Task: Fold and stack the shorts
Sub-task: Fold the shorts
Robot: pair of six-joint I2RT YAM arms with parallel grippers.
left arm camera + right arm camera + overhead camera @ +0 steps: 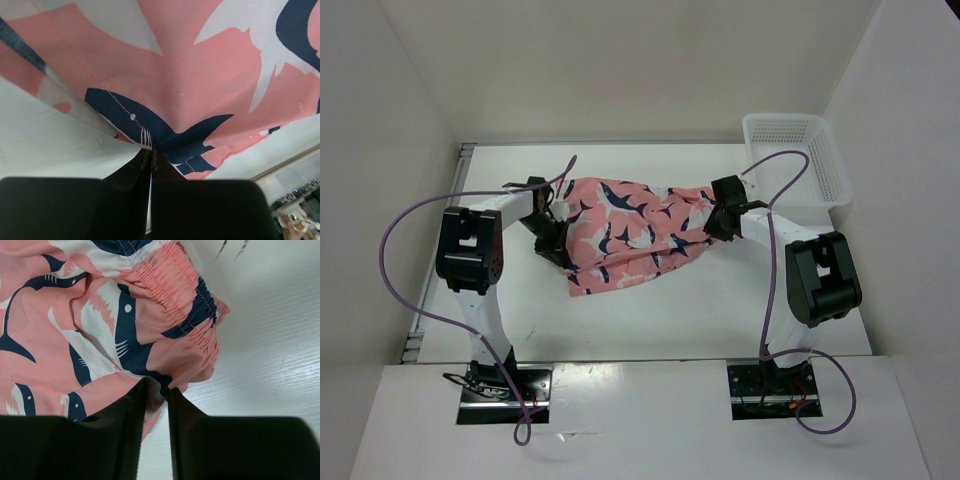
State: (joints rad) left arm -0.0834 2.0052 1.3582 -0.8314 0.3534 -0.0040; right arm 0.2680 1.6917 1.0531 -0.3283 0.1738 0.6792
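The shorts (630, 235), salmon pink with navy-and-white sharks, lie spread and rumpled across the middle of the table. My left gripper (556, 238) is at their left edge. In the left wrist view its jaws (151, 150) are pressed together on a fold of the fabric (200, 75). At the right end, by the gathered elastic waistband (185, 295), sits my right gripper (721, 224). Its fingers (159, 388) stand a narrow gap apart with a bunch of the waistband cloth pinched between the tips.
A white mesh basket (798, 160) stands at the back right corner of the table. White walls close in the table on the left, back and right. Purple cables loop from both arms.
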